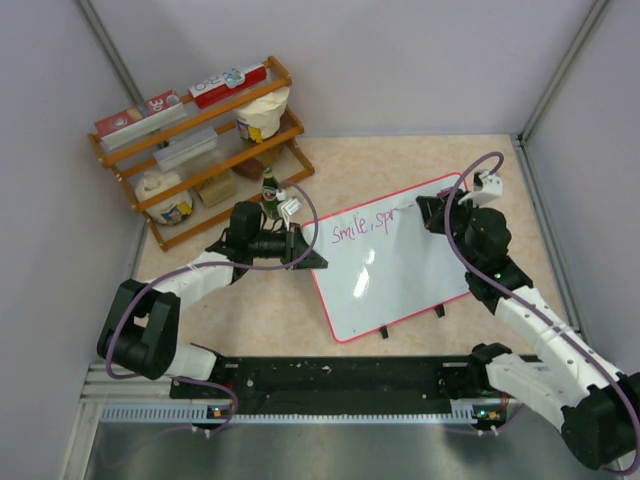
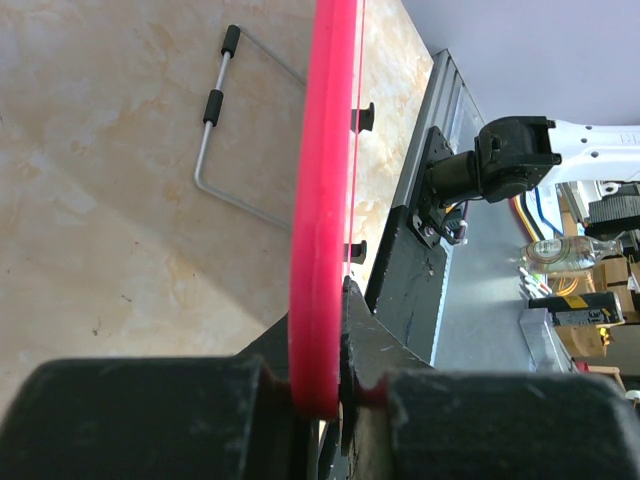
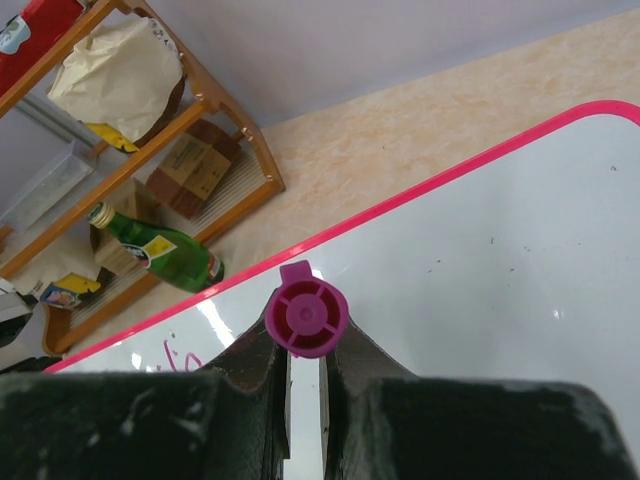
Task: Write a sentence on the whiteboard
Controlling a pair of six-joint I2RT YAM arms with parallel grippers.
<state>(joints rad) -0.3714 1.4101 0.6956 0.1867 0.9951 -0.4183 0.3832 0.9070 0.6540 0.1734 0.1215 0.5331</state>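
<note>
The whiteboard (image 1: 400, 275), glossy white with a pink frame, lies tilted on the beige table. Across its top runs the sentence (image 1: 366, 229) in thin pink script, reading "Smile, spr". My left gripper (image 1: 304, 250) is shut on the board's left edge; in the left wrist view the pink frame (image 2: 325, 200) passes edge-on between its jaws (image 2: 335, 392). My right gripper (image 1: 432, 212) hovers over the board's top right, shut on a magenta marker (image 3: 305, 318) seen end-on above the white surface (image 3: 480, 250). A few pink strokes (image 3: 175, 355) show at the lower left of the right wrist view.
A wooden shelf rack (image 1: 200, 140) with boxes and tubs stands at the back left. A green bottle (image 1: 269, 192) stands just before it, near the board's corner. A bent metal wire (image 2: 215, 130) props up the board from behind. A black rail (image 1: 330, 378) runs along the near edge.
</note>
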